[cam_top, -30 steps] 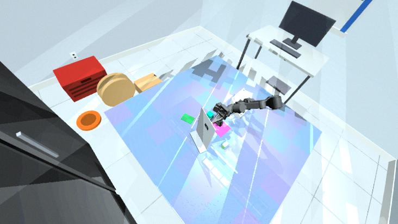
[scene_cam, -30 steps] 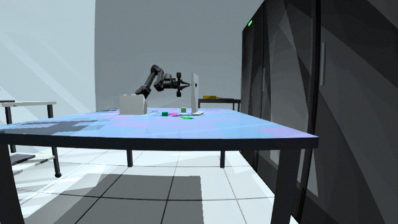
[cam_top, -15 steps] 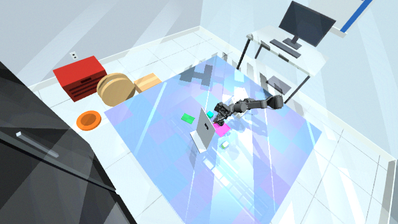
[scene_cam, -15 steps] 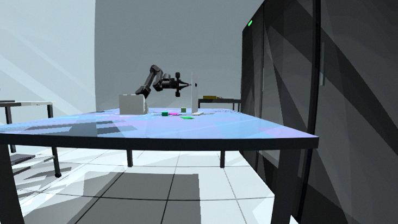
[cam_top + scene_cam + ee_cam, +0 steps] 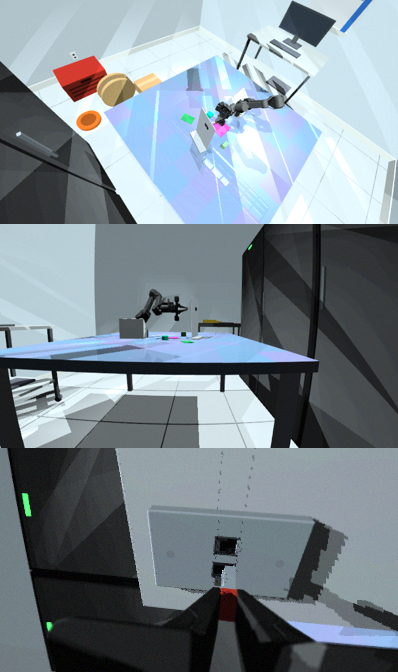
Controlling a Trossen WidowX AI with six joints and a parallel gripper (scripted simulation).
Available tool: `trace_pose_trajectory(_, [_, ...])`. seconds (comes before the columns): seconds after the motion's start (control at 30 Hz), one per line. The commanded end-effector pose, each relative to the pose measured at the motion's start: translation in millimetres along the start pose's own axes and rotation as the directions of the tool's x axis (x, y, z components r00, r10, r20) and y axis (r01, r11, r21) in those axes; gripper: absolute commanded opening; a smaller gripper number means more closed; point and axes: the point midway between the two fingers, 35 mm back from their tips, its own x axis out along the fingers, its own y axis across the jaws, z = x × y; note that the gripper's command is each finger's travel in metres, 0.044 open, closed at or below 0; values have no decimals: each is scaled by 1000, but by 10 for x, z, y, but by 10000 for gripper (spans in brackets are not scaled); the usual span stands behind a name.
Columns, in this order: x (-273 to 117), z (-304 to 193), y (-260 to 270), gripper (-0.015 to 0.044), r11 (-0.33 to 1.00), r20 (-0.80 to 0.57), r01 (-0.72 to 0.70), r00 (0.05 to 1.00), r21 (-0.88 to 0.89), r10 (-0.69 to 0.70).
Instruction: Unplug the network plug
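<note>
My gripper (image 5: 217, 122) (image 5: 187, 309) (image 5: 227, 596) is shut on the plug (image 5: 188, 308) (image 5: 228, 605), which has a red body and a pale clear front. The upright panel (image 5: 203, 136) (image 5: 194, 321) (image 5: 285, 478) stands just in front of it, with a faceplate (image 5: 187, 543). The plug's front appears out of the socket, a small gap short of the panel in the exterior view. In the wrist view a dark upper opening (image 5: 228, 546) shows uncovered, and the plug partly covers a lower one. The tab cannot be made out. The magenta square (image 5: 222, 130) (image 5: 173, 337) lies flat on the table below the gripper.
A cyan block (image 5: 210, 114) (image 5: 165, 337) lies near the magenta square, and a light green block (image 5: 224, 144) (image 5: 183, 334) lies on its other side. A flat green patch (image 5: 187, 118) (image 5: 187, 342) lies behind the panel. A pale box (image 5: 131, 328) stands near the arm's base.
</note>
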Motion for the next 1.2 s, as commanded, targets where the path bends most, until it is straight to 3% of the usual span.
trace_pose_trajectory(0.0, [-35, -4, -20, 0, 1000, 1, 7, 1000, 5, -7])
trace_pose_trajectory(1.17, [-187, -64, -20, 0, 1000, 2, 8, 1000, 6, -8])
